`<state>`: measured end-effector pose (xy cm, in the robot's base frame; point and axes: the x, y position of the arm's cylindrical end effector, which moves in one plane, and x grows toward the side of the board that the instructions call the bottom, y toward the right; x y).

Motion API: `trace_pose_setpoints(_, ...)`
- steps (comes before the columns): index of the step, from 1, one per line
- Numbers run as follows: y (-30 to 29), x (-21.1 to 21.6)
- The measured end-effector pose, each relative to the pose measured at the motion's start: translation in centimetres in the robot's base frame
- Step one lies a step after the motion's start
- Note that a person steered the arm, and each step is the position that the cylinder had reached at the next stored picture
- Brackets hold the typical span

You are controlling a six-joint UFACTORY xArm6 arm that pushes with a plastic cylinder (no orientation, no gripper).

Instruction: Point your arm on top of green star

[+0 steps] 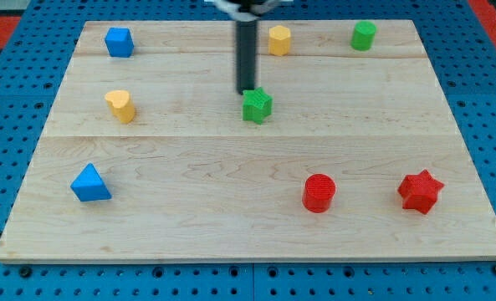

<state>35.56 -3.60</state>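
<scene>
Red cylinder (319, 192) and red star (420, 191) nearest, green star (257, 105) mid-board, tip (246, 89) touching its 11 o'clock edge, plain rod, no jaws, gripping nothing.

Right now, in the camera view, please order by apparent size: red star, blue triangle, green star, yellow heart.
1. red star and blue triangle: alike, both nearer the view's bottom, so unsure.
2. green star and yellow heart: smaller, alike.

8 blocks (257, 105), 1 rod (246, 54)
</scene>
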Motion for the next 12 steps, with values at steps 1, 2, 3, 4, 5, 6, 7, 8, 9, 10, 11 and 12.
trace_pose_setpoints(1, -1.5, -0.2)
trace_pose_setpoints(2, -1.5, -0.2)
trace_pose_setpoints(3, -1.7, -0.2)
trace_pose_setpoints(4, -1.7, -0.2)
trace_pose_setpoints(5, 2.7, -1.7)
trace_pose_setpoints(6, 6.5, -3.2)
trace_pose_setpoints(7, 6.5, -3.4)
trace_pose_setpoints(8, 6.4, -3.4)
trace_pose_setpoints(9, 5.9, -3.4)
trace_pose_setpoints(10, 5.9, -3.4)
trace_pose_setpoints(11, 5.9, -3.5)
trace_pose_setpoints(12, 5.9, -3.7)
